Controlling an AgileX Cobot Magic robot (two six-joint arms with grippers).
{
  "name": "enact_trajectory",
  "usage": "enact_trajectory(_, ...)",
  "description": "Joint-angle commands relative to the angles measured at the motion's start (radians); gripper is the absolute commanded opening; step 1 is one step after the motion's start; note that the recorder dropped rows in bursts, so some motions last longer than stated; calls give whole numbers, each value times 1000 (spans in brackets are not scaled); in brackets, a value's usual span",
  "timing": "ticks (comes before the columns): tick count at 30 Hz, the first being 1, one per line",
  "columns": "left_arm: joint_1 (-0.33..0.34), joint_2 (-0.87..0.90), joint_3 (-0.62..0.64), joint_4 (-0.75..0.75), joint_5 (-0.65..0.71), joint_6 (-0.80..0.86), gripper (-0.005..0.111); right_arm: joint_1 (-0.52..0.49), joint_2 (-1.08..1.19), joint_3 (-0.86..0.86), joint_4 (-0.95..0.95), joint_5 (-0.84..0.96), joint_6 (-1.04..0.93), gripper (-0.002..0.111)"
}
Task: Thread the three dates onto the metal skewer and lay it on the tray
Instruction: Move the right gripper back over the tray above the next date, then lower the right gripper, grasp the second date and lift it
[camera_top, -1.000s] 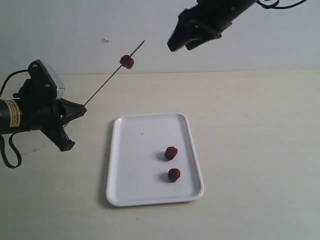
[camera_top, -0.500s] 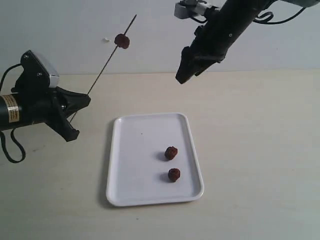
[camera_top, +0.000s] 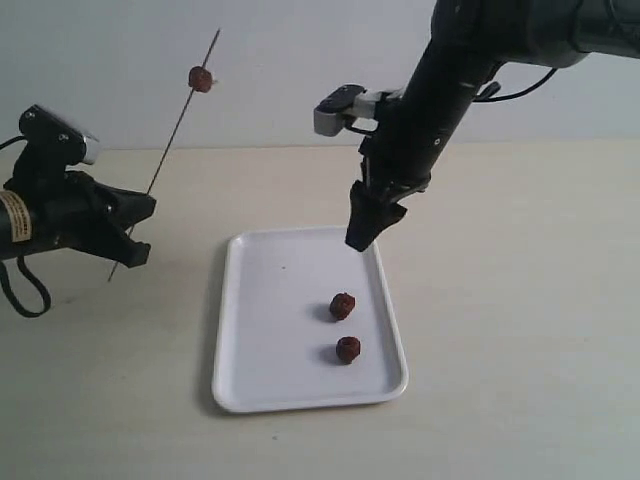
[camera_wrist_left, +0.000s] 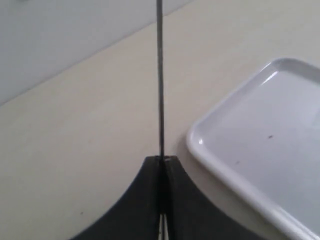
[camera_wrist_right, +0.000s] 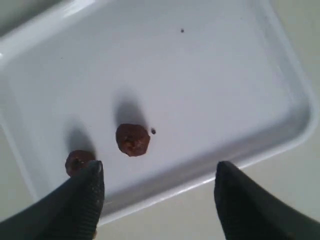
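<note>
My left gripper (camera_top: 145, 207) is shut on the thin metal skewer (camera_top: 180, 115), which slants steeply up with one date (camera_top: 201, 79) threaded near its tip. In the left wrist view the skewer (camera_wrist_left: 160, 75) rises straight from the closed gripper (camera_wrist_left: 161, 159). Two dates (camera_top: 342, 306) (camera_top: 348, 349) lie on the white tray (camera_top: 260, 330). My right gripper (camera_top: 358, 238) hangs open over the tray's far right edge, above those dates. The right wrist view shows one date (camera_wrist_right: 133, 139) between the open gripper's (camera_wrist_right: 157, 170) fingers and another (camera_wrist_right: 77, 161) beside one finger.
The tray (camera_wrist_right: 210, 75) sits on a pale beige table (camera_top: 520, 300) in front of a plain light wall. A tray corner (camera_wrist_left: 260, 125) lies close to the left gripper.
The right arm has swung down from high up to just over the tray. The left gripper has tilted the skewer more upright, carrying the threaded date up and to the left.
</note>
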Motion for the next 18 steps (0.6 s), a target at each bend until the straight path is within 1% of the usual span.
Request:
enact_trajectory(1, -3, -20, -2, 126, -160, -59, 0, 34, -6, 5, -9, -3, -11, 62)
enact_trajectory(2, -3, -20, -2, 108, -139, -59, 0, 41, -6, 5, -16, -3, -11, 62)
enact_trajectory(5, -3, -22, -13, 29, 42, -56, 0, 60, -6, 5, -75, -3, 10, 62)
enact_trajectory(7, -3, -22, -34, 25, 177, -69, 0, 69, -6, 5, -116, -3, 71, 62)
enact_trajectory(9, -7, -22, -48, 25, 261, -88, 0, 69, -6, 5, -118, -3, 147, 62)
enact_trajectory(10, -7, -22, -55, 25, 285, -96, 0, 69, -6, 5, -121, -3, 190, 62)
enact_trajectory(12, -7, -24, -55, 37, 287, -96, 0, 69, -4, 5, -124, -3, 248, 62)
enact_trajectory(18, -7, -52, -53, 97, 285, -111, 0, 106, 44, 35, -146, -3, 271, 62)
